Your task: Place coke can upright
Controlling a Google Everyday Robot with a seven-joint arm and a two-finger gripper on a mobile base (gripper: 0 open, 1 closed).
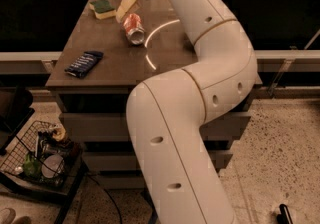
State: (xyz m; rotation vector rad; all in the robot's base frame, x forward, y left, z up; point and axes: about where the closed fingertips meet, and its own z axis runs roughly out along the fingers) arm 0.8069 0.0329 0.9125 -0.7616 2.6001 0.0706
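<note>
The coke can (134,29) lies on its side on the dark wooden table (115,68), toward the far middle, with its silver end facing the front. My gripper (125,6) hangs at the end of the big white arm (200,68), just behind the can. It is close to the can's far end and I cannot tell whether they touch.
A green and yellow sponge (102,8) lies at the table's far left. A dark blue snack packet (83,63) lies near the front left edge. A wire basket (37,155) with clutter stands on the floor at the left. The arm covers the table's right side.
</note>
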